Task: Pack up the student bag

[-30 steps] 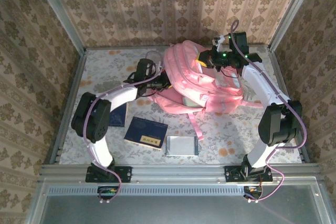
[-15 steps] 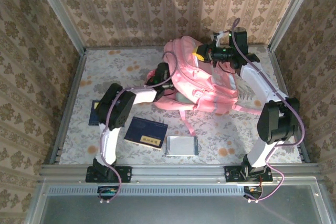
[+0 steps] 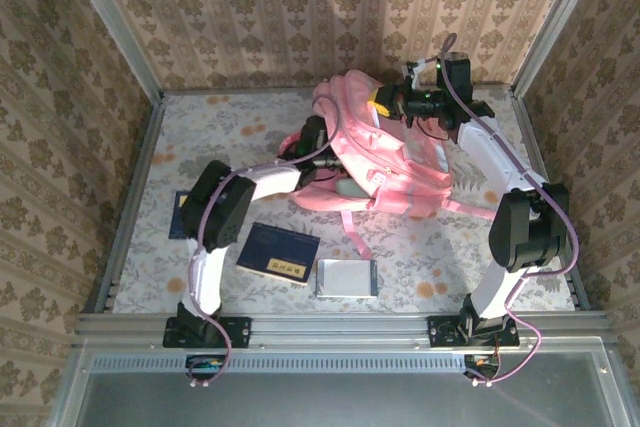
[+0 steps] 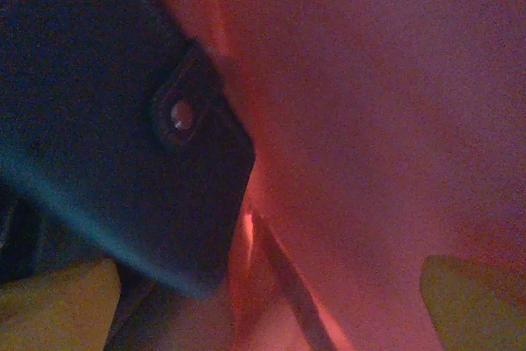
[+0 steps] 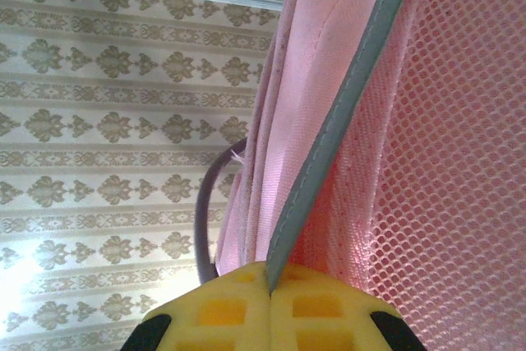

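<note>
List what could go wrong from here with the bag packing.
1. The right pincer grips the student bag only by its thin grey-trimmed edge; it may slip and the opening could collapse.
2. The left pincer, open inside the bag beside the dark blue item, might snag fabric or drag that item out when withdrawn.

Your top cam's evenly lit w/ a warm bright patch on the back wall (image 3: 330,7) and soft shadows under the student bag (image 3: 385,162), your left wrist cam's dim, red-tinted & grainy but mostly in focus, and your right wrist cam's bright w/ glare bottom-left.
</note>
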`<state>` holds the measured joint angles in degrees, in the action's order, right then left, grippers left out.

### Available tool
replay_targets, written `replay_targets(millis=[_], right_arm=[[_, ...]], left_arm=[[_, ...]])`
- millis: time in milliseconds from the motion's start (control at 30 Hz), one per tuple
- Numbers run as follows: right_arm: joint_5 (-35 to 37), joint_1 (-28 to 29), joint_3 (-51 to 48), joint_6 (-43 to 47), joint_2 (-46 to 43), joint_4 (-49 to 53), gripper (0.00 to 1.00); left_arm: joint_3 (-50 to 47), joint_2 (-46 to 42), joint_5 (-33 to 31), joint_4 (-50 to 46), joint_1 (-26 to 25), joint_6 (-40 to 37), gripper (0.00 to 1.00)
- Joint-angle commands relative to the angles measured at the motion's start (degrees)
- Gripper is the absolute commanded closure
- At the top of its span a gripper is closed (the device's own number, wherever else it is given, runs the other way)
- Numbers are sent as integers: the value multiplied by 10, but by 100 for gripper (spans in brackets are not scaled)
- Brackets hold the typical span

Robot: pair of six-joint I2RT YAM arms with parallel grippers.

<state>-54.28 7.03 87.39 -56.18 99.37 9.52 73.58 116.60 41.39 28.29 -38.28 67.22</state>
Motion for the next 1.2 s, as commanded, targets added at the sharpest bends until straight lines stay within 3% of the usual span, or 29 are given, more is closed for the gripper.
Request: replay_targets(millis=[0,167,267,567,633,800,900,1067,1167], right_arm=[[23,-9,31,54,-34,19,100],[58,-11,31,86,-34,53,100],[82,-7,42,114,-31,87,100],[223,48,129,254,14,268,99],[267,61,150,281,20,305,84],[305,71,146,300,4,316,70],[309,74,140,303,-2,318,60],[401,100,133,333,-39,354,58],[508,124,128,357,-69,394,59]], left_arm=[[-47,-62,2,-90,14,-65,3],[-98,-142,-13,-176,41,-129,2],[-88,-182,-36,-291,45,-199,2],[-89,-288,-200,-529,70,-336,2],[-99,-310,-224,-560,81,-360,1],[-117,-352,-280,-609,94,-405,0],[-107,-336,-277,-634,104,-415,0],[-90,-341,-307,-667,105,-444,1],[-54,-338,-405,-742,94,-490,2]])
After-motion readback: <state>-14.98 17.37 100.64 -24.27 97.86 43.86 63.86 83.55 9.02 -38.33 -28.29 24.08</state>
